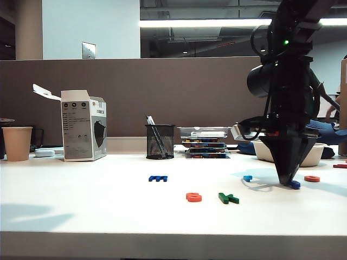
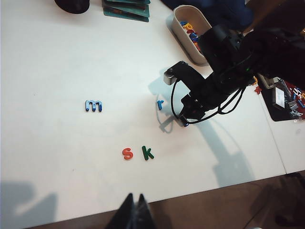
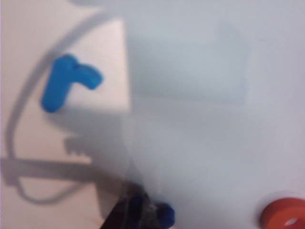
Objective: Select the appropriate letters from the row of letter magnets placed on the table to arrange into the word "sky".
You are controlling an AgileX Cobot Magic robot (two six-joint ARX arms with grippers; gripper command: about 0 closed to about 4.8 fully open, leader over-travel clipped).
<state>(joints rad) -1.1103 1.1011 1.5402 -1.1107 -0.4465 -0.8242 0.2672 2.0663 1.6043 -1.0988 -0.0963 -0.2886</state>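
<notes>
White table [image 1: 81,216], right gripper [image 1: 287,181] clamped on dark blue "y" [image 1: 294,184], left gripper [image 2: 135,212] closed, raised

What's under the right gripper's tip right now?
The right gripper is down on the table, shut on the dark blue y. Only one end of the letter shows; the rest is covered by the fingers.

Four letter magnets are read as "m" [image 2: 93,106], "r" [image 2: 159,103], "s" [image 2: 127,153] and "k" [image 2: 148,152].
</notes>
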